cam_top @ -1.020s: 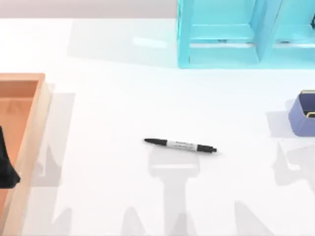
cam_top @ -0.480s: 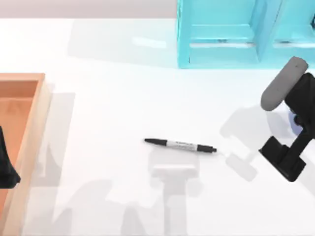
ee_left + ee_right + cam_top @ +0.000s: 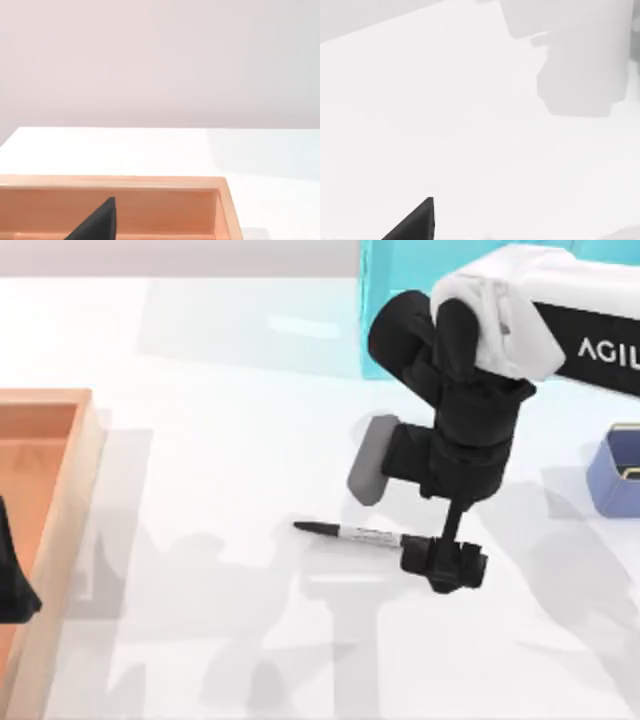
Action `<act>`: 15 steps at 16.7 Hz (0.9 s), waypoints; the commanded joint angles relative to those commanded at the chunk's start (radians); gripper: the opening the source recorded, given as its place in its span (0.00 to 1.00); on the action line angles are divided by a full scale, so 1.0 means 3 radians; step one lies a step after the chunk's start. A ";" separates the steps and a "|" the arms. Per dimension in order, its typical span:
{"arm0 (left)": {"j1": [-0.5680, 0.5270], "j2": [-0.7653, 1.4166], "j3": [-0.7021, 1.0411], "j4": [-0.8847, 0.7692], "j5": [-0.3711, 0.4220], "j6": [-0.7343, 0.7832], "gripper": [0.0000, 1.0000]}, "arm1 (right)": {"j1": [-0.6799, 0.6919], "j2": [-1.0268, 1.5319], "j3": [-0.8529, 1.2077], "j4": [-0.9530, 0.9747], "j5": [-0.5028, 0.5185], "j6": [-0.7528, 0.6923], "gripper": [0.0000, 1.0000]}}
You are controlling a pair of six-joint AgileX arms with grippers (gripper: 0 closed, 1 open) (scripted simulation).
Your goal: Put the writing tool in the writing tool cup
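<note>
Black marker point(image 3: 362, 535), grey-white label unreadable, flat on desk point(image 3: 220, 570); right end effector point(image 3: 445, 565) over cap end, grip unclear; arm reads "AGIL".

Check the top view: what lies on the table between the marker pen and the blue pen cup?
In the top view, the right gripper sits over the marker pen cap end; beyond it, bare white table runs to the pen cup.
</note>
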 joint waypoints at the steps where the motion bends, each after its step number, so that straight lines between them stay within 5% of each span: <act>1: 0.0000 0.0000 0.0000 0.0000 0.0000 0.0000 1.00 | 0.0041 0.0219 0.0256 -0.0115 0.0027 -0.0043 1.00; 7: 0.0000 0.0000 0.0000 0.0000 0.0000 0.0000 1.00 | 0.0162 0.0910 0.1406 -0.0409 0.0158 -0.0159 1.00; 15: 0.0000 0.0000 0.0000 0.0000 0.0000 0.0000 1.00 | 0.0157 0.0945 0.1531 -0.0406 0.0174 -0.0167 1.00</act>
